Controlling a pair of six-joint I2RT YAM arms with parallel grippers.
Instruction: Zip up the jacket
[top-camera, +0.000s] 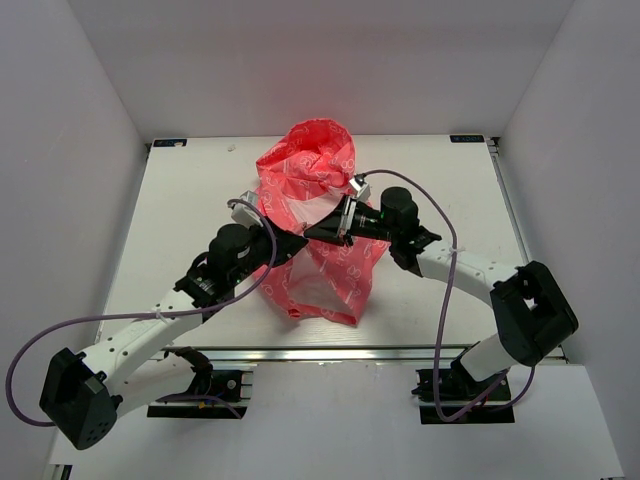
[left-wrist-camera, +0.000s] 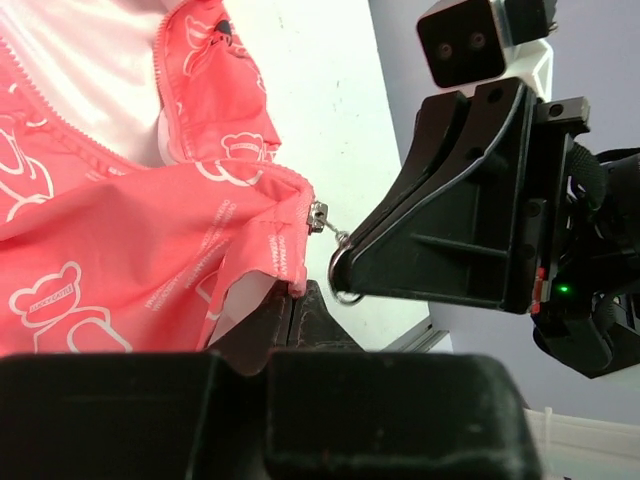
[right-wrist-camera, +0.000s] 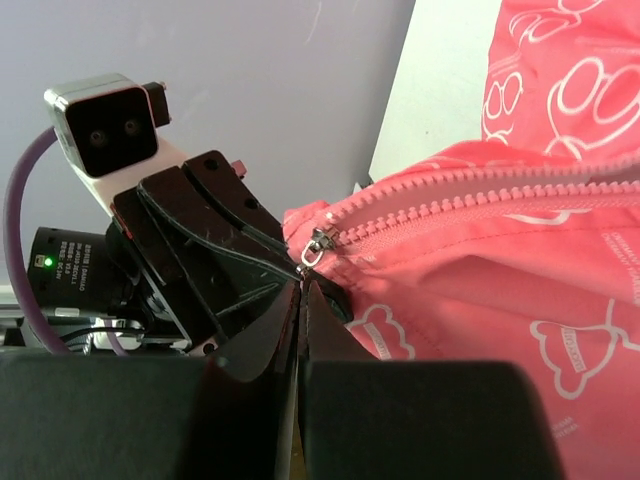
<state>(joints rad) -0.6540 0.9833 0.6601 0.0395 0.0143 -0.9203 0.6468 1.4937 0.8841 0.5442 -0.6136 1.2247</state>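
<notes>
With the jacket (top-camera: 335, 275) bunched mid-table (top-camera: 180, 220), the left gripper (left-wrist-camera: 297, 300) pinching its fabric just beside the slider (left-wrist-camera: 318, 217) and the right gripper (right-wrist-camera: 303, 286) clamped on the pull (left-wrist-camera: 340, 240), zipping seems barely begun, and next calls for drawing the slider along the teeth against the left's anchoring hold.

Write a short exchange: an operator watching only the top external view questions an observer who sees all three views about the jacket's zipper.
Operator: Overhead, left claw and right claw meet at the jacket. Where's the slider?
Observer: The slider sits at a corner of the jacket's pink edge, between the claws.
Operator: Who holds it?
Observer: The right claw pinches the ring pull hanging from it.
Operator: And the left claw?
Observer: It is shut on the fabric just under the slider.
</notes>
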